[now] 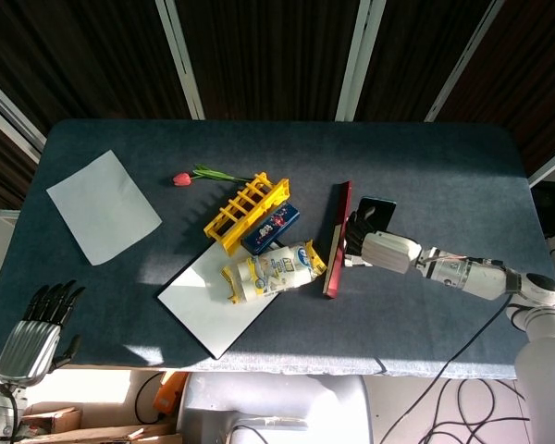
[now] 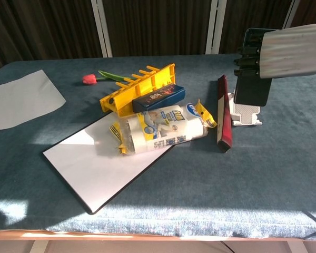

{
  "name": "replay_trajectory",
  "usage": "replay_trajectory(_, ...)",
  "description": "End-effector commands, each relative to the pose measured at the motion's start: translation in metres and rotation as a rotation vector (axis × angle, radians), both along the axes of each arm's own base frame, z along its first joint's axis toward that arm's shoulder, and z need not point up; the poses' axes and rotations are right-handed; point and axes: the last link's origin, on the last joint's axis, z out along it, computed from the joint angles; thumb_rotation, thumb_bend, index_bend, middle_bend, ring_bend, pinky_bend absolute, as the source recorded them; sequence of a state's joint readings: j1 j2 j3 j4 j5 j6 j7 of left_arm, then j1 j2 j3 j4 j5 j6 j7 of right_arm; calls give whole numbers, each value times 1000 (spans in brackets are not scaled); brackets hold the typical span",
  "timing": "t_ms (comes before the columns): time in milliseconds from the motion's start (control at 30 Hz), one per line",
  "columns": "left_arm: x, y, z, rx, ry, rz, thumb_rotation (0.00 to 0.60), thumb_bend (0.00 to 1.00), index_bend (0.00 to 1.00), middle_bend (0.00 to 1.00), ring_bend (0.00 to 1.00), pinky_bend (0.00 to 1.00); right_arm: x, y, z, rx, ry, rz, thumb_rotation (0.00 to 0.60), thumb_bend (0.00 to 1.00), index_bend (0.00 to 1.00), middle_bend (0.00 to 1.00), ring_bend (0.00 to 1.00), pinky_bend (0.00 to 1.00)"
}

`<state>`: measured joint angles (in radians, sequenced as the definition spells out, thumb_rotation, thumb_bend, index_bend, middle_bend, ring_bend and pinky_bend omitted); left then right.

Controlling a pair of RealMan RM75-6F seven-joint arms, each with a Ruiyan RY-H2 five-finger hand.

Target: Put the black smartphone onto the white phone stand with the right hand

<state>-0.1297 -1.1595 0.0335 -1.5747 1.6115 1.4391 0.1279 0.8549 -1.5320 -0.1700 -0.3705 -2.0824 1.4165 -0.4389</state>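
My right hand (image 1: 386, 250) (image 2: 289, 51) grips the black smartphone (image 2: 253, 83) (image 1: 374, 212) upright. The phone hangs directly in front of and over the white phone stand (image 2: 247, 114), whose base shows below it on the table. In the head view the stand (image 1: 353, 260) is mostly hidden under the hand. Whether the phone touches the stand's ledge I cannot tell. My left hand (image 1: 34, 330) rests off the table's front left corner, fingers spread, holding nothing.
A dark red book (image 2: 223, 113) lies just left of the stand. Further left are a snack bag (image 2: 158, 128), a blue box (image 2: 158, 98), a yellow rack (image 2: 138, 87), a white board (image 2: 97, 161), a tulip (image 2: 89, 79) and a paper sheet (image 2: 21, 99).
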Motion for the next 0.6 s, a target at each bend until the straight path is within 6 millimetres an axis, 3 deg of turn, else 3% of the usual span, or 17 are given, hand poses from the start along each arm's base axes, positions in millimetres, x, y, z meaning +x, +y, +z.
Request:
replay_trajectory(33,-1,1,0,1,1,4,600,400,0,0,0,0,-8,5,-7,14,-9,-13,600,438,973,726,688,573)
replay_trajectory(600,-1,3,-3,-8,11,14,600,399,0,0,0,0,-13,-4,-20,-20,36,-38,600,438,935,726,665,535)
